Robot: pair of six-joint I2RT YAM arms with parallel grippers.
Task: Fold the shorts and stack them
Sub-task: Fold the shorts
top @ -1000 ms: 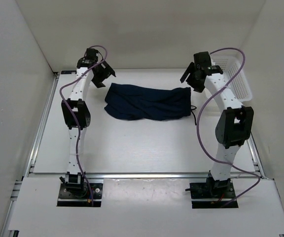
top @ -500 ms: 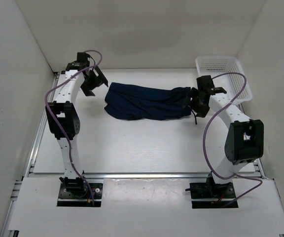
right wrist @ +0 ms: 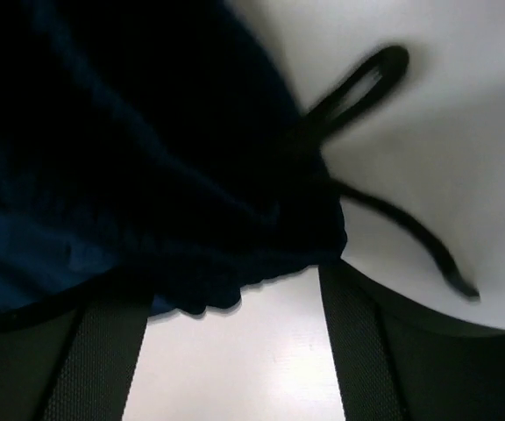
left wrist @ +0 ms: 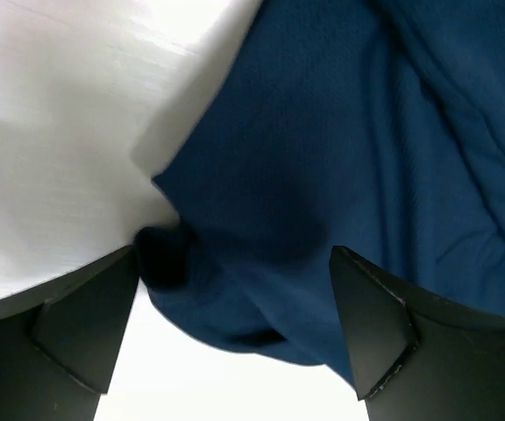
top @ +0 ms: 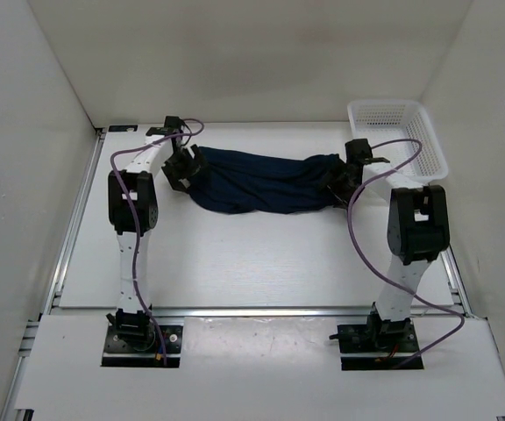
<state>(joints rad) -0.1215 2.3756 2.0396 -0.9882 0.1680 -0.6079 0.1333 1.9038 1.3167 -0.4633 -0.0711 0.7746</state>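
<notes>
Shorts (top: 261,182) stretch between left claw (top: 187,171) and right claw (top: 338,180).

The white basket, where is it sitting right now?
In the overhead view the white basket sits in the far right corner of the table, just beyond the right claw, which is at the right end of the dark blue shorts.

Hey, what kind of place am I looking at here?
Probably a robot test cell: a left arm and right arm bolted to a white table, plain white walls boxing it in, dark shorts and a mesh basket on it.
</notes>
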